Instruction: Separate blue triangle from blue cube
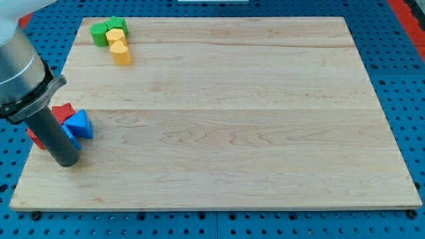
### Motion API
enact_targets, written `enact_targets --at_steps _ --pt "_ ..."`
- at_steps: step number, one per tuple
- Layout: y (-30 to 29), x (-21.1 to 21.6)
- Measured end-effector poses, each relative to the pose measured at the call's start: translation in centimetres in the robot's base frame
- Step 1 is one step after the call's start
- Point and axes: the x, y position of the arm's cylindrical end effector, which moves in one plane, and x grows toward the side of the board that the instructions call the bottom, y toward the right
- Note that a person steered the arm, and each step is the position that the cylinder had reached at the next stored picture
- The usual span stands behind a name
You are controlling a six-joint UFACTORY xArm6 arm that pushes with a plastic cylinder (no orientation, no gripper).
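Observation:
The blue triangle lies near the board's left edge. The blue cube touches it at its lower left and is mostly hidden behind the rod. My tip rests on the board just below the blue cube, at the view's left. The rod rises up and to the left, covering part of the blocks.
A red block sits just above the blue pair, and another red block peeks out left of the rod. Two green blocks and two yellow blocks cluster at the top left. The wooden board lies on a blue pegboard.

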Motion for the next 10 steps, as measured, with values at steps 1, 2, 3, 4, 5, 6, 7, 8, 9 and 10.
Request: enact_targets --at_steps 1,2,3,4,5,6,7,8,9,10 --pt "-0.1 4.1" --pt "-7.6 4.9" --pt "-7.8 2.6" --pt "-4.8 -2.3" --pt "-4.8 -2.8" --pt "-4.7 -2.6" --pt "-3.8 -2.6" --pt "-3.3 -5.0" --pt "-1.2 -7.4" --pt "2.8 -6.9"
